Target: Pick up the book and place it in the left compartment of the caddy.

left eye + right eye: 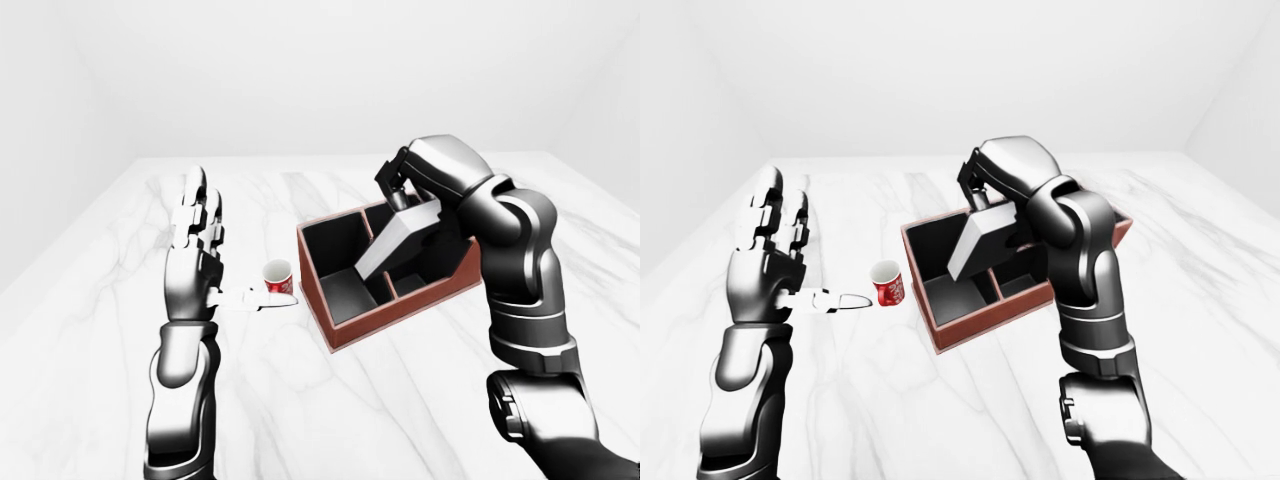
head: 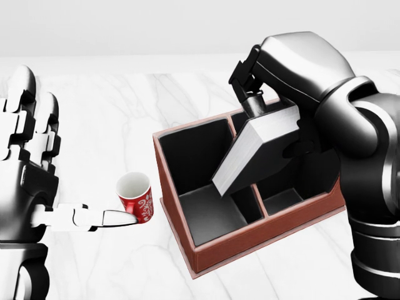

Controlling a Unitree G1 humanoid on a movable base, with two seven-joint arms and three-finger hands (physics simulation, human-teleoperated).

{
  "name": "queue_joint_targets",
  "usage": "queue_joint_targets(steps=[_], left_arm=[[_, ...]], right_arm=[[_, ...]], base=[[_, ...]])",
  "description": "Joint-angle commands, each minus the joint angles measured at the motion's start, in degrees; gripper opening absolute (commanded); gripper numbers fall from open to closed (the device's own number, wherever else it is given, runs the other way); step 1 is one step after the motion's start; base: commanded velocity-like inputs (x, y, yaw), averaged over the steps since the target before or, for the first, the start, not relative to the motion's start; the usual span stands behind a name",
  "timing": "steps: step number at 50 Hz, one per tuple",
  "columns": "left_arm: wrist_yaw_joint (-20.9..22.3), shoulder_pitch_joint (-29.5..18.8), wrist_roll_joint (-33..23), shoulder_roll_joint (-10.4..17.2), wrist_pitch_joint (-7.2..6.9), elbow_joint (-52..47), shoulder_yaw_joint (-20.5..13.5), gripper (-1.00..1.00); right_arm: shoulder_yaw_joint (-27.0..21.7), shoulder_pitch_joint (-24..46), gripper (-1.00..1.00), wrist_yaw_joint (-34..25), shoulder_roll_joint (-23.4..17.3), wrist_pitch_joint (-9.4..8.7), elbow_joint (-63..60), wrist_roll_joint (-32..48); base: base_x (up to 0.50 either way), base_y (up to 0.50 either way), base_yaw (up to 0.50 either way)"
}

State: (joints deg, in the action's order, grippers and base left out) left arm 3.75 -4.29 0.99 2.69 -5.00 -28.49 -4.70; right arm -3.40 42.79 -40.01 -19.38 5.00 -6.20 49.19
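the white marble-veined tabletop carries everything here, and the biggest thing on it is the reddish-brown leather caddy with black-lined compartments, sitting at a slant in the head view. its left compartment is a tall open well with nothing in it; to the right lie smaller divided cells, partly hidden by the robot's glossy black right arm.

the right hand is clasped round the upper end of the thick white-paged book with a dark cover, fingers wrapped over its spine end. the book hangs in the air, tilted steeply, its long axis running from the hand at upper right down to a free corner at lower left. that low corner appears to be already past the divider, over or just dipping into the left compartment. the coming move likely needs a shift leftward and a drop along that axis.

the left hand stands open and upright, well apart from the caddy, one finger stretched toward the small red paper cup, but not touching it.
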Motion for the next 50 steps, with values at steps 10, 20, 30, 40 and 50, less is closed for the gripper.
queue_joint_targets(steps=[10, 20, 30, 40, 50], left_arm=[[-0.04, -1.00, 0.46, 0.39, 0.00, 1.11, -0.69, 1.00], [0.08, 0.13, 0.60, 0.33, 0.00, 0.74, -0.76, 1.00], [0.20, -0.16, 0.67, 0.45, 0.00, 1.73, -0.89, 1.00], [0.22, -0.24, 0.91, 0.58, 0.00, 1.34, -1.28, 1.00], [0.32, 0.42, 0.82, 0.45, 0.00, 1.01, -1.16, 1.00]], right_arm=[[4.36, 9.41, -1.00, 0.01, 7.31, 0.00, 16.28, 5.73], [5.38, 12.01, -1.00, 0.01, 9.11, 0.00, 22.40, 7.07], [6.23, 14.37, -1.00, 0.01, 10.19, 0.00, 29.05, 9.26], [6.77, 17.14, -1.00, 0.01, 10.58, 0.00, 36.21, 12.49], [7.27, 20.46, -1.00, 2.09, 12.05, 0.00, 44.12, 14.43]], base=[[0.00, 0.00, 0.00], [0.00, 0.00, 0.00], [0.00, 0.00, 0.00], [0.00, 0.00, 0.00], [0.00, 0.00, 0.00]])
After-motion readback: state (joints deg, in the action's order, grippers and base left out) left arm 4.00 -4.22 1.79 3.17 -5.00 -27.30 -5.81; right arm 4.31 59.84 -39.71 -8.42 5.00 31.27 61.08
